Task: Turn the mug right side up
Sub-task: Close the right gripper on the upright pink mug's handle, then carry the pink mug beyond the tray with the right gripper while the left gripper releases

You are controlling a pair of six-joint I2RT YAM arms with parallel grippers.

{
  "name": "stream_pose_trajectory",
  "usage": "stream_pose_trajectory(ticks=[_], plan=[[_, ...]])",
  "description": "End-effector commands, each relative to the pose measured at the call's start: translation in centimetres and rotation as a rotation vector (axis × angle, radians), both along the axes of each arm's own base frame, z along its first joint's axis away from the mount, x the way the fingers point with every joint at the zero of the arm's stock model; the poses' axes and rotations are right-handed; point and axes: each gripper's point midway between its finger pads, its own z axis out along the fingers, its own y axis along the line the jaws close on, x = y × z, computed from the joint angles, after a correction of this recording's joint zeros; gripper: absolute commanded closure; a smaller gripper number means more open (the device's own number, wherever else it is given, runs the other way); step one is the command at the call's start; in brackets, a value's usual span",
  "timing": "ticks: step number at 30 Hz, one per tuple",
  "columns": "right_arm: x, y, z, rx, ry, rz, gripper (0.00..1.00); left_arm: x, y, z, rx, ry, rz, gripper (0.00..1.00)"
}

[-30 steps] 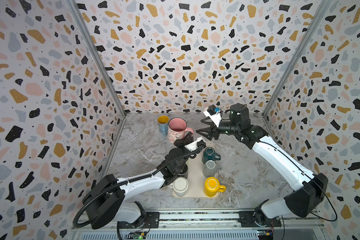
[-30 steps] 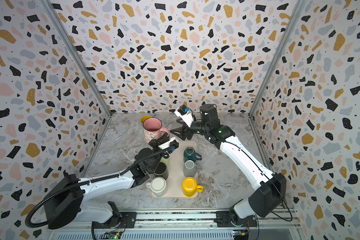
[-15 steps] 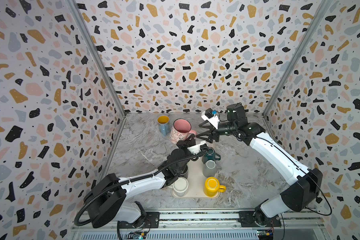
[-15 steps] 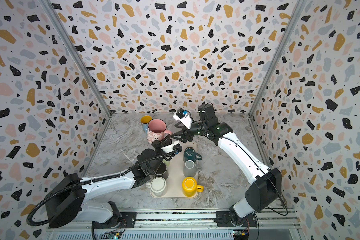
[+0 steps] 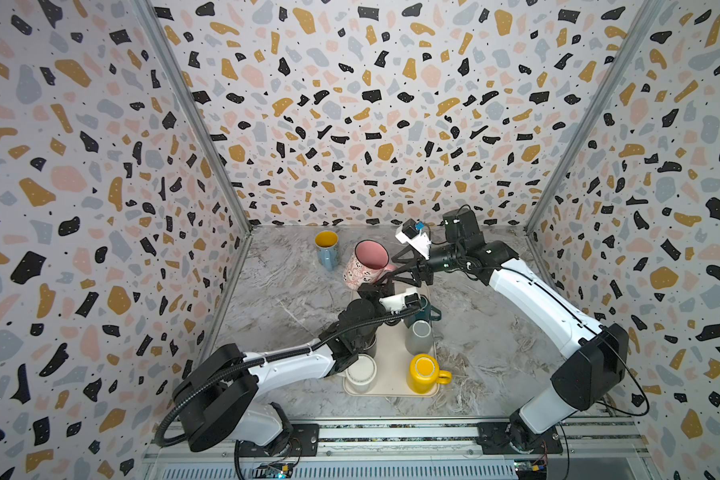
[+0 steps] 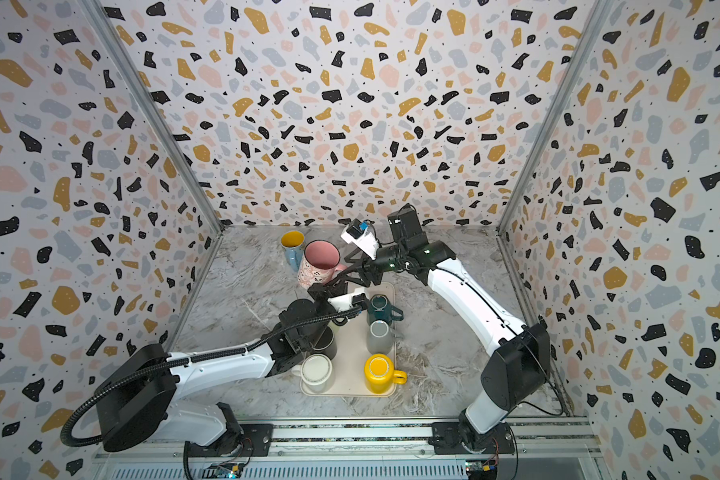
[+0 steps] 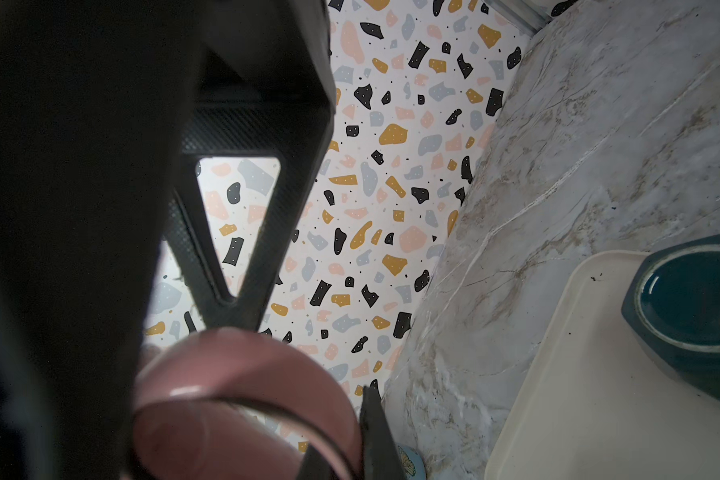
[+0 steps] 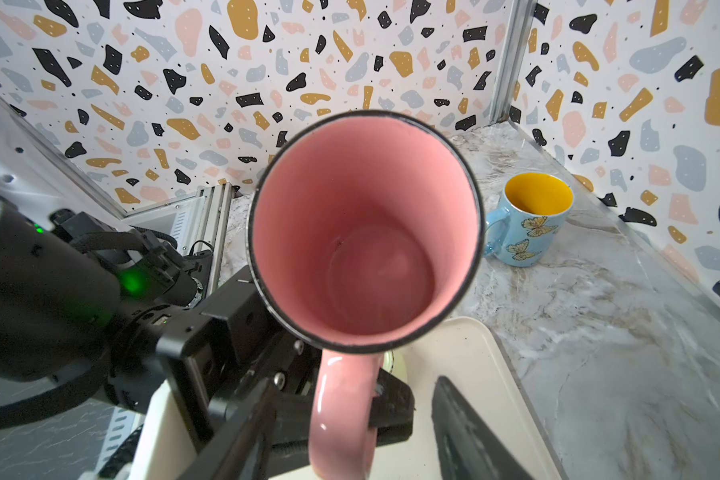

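The pink mug [image 5: 366,262] [image 6: 319,264] hangs mouth up, slightly tilted, above the table at the tray's far left corner. Its pink inside [image 8: 362,224] faces the right wrist camera. My left gripper [image 5: 381,286] [image 6: 329,291] [image 7: 250,415] is shut on the mug's handle [image 8: 341,415] from below. My right gripper [image 5: 391,272] [image 6: 344,272] [image 8: 350,432] reaches in from the right. It is open, with one finger on each side of the same handle and a gap on both sides.
A cream tray [image 5: 391,374] carries a teal mug [image 5: 422,309], a grey mug [image 5: 418,336], a yellow mug [image 5: 425,372], a white mug [image 5: 360,372] and a black mug [image 5: 366,345]. A blue mug with a yellow inside [image 5: 326,247] stands behind the pink one.
My right gripper has moved down to the mug's handle and its jaws have narrowed a little. The left gripper has carried the mug slightly to the right.
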Motion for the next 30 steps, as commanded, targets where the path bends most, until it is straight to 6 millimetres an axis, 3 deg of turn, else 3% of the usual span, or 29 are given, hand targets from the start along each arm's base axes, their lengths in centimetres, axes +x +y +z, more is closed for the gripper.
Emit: stream_pose_trajectory(ticks=[1, 10, 22, 25, 28, 30], plan=[[-0.3, 0.2, 1.2, 0.007, 0.002, 0.010, 0.41, -0.6, 0.4, 5.1, -0.124, -0.145, 0.008, 1.00], [0.6, 0.4, 0.1, -0.018, 0.035, -0.014, 0.47, -0.8, 0.2, 5.2, -0.108, -0.161, 0.001, 1.00], [1.6, 0.7, -0.8, -0.034, 0.068, -0.045, 0.63, -1.0, -0.1, 5.0, -0.095, -0.163, -0.007, 1.00], [1.7, 0.7, -1.3, -0.042, 0.086, -0.050, 0.73, -1.1, -0.1, 5.2, -0.096, -0.166, -0.006, 1.00], [1.8, 0.8, -1.7, -0.049, 0.102, -0.056, 1.00, -1.0, 0.0, 5.2, -0.097, -0.167, 0.000, 1.00], [1.8, 0.7, -2.0, -0.055, 0.109, -0.060, 1.00, -0.9, 0.1, 5.3, -0.101, -0.171, 0.009, 1.00]])
